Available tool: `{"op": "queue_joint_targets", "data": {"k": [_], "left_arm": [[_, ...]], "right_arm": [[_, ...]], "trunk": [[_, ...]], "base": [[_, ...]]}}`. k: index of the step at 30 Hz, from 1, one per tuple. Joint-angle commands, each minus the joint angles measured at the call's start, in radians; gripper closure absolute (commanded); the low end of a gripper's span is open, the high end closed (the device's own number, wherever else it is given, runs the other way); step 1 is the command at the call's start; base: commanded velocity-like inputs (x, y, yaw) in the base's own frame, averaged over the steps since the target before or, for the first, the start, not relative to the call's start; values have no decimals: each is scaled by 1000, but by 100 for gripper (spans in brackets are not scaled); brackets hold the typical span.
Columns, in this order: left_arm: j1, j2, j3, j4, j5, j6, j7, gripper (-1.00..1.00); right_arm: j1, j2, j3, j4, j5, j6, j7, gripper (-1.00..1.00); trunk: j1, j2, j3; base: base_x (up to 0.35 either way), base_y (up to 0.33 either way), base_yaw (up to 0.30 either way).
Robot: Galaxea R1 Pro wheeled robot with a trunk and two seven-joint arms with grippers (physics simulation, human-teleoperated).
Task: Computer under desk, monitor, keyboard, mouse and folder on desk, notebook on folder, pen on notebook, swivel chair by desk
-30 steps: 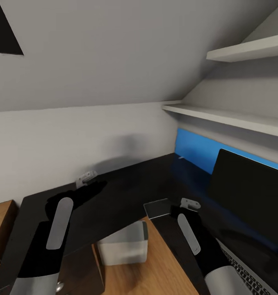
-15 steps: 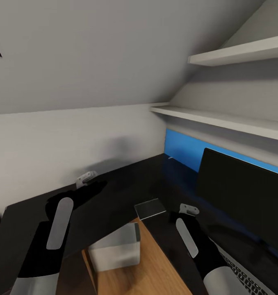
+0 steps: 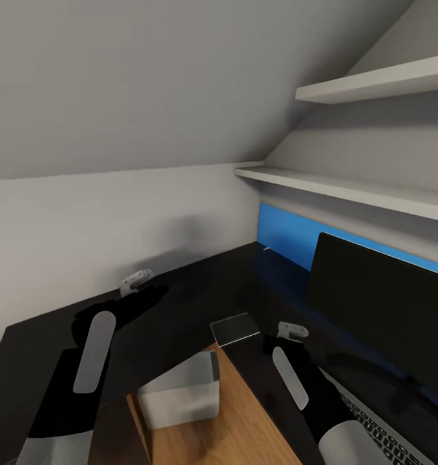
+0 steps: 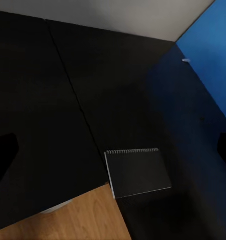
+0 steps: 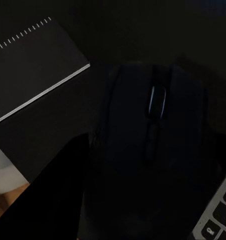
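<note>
We're over the black desk (image 3: 180, 310), and a good part of the workspace looks sorted already. The monitor (image 3: 380, 310) stands on the desk by the blue wall panel (image 3: 283, 236), the keyboard (image 3: 380, 433) lies just in front of it, and the computer (image 3: 180, 391) sits on the wooden floor (image 3: 245, 426) in the desk's inner corner, partly tucked under the edge.

In the right wrist view the mouse (image 5: 153, 145) lies right beneath our camera, near the keyboard's corner, with the notebook (image 5: 30, 65) just beside it. The notebook sits flat at the desk's inner corner.

Our right gripper (image 3: 291, 330) hovers above the mouse, our left gripper (image 3: 135, 281) above bare desk; we cannot tell how wide either one stands, or whether it holds anything.

Left, we judge: folder, stacking notebook and pen, and the chair.
</note>
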Motion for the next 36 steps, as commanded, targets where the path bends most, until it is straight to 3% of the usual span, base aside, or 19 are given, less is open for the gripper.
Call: {"op": "queue_joint_targets", "data": {"k": [1, 11, 24, 36], "left_arm": [[-1, -1, 1, -1, 11, 4, 8, -100], [-1, -2, 0, 0, 11, 3, 9, -100], [-1, -3, 0, -1, 11, 3, 9, -100], [-1, -3, 0, -1, 11, 3, 9, -100]], "right_arm": [[-1, 0, 2, 4, -10, 0, -7, 100], [-6, -2, 2, 124, 17, -39, 38, 100], [-34, -5, 2, 234, 21, -71, 72, 100], [-45, -6, 2, 252, 21, -84, 72, 100]], "trunk": [[4, -9, -5], [43, -79, -36], [92, -170, -77], [138, -254, -115]], "base": [[0, 0, 0], [0, 0, 0], [0, 0, 0], [0, 0, 0]]}}
